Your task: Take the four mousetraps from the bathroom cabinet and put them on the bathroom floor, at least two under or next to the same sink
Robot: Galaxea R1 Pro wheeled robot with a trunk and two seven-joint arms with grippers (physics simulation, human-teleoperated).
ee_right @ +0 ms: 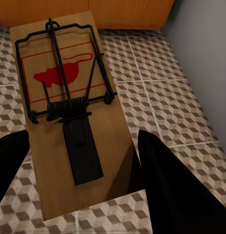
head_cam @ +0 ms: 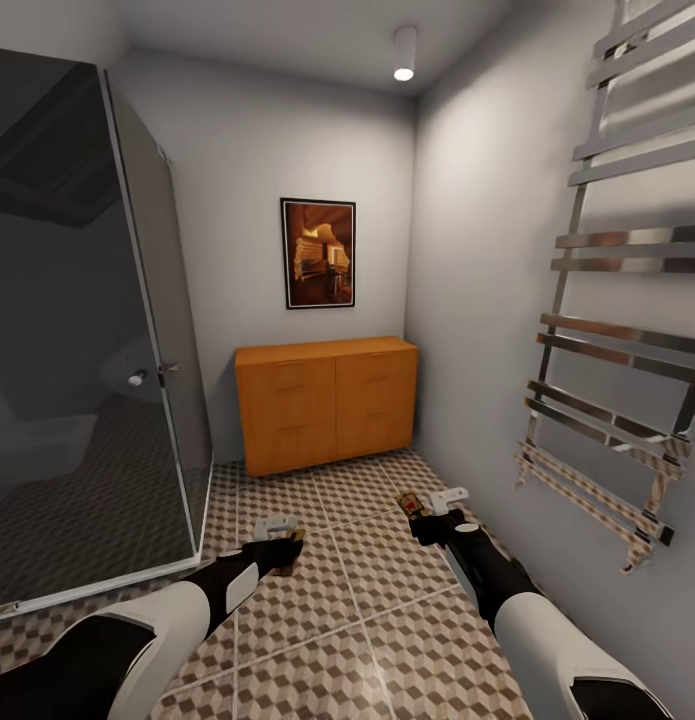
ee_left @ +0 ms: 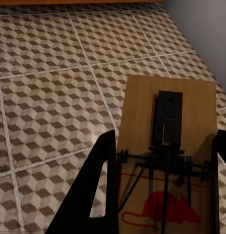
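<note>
Both arms reach forward over the bathroom floor (head_cam: 337, 600), its cube-patterned tiles running up to the cabinet (head_cam: 327, 403), which stands against the back wall with its drawers closed, between the dark glass shower enclosure (head_cam: 77, 380) and the right-hand wall; the left hand (head_cam: 277, 548) is clenched on a mousetrap (ee_left: 166, 161), the wooden board lying between its two dark fingers (ee_left: 93, 190) in the left wrist view, with the black wire spring and a red mouse print near the hand and the bare wood end pointing away over the tiles; the right hand (head_cam: 427, 508) likewise grasps a second mousetrap (ee_right: 69, 112), its board held between the black fingers (ee_right: 171, 185) at the plain end, the wire bar and red mouse print at the far end toward the cabinet; in the head view each trap shows as a small brown piece at its hand, above the floor and well short of the cabinet; a framed picture (head_cam: 318, 252) hangs on the back wall above the cabinet, a chrome towel rail (head_cam: 612, 330) is mounted on the right wall, and a ceiling spotlight (head_cam: 404, 53) is lit.
</note>
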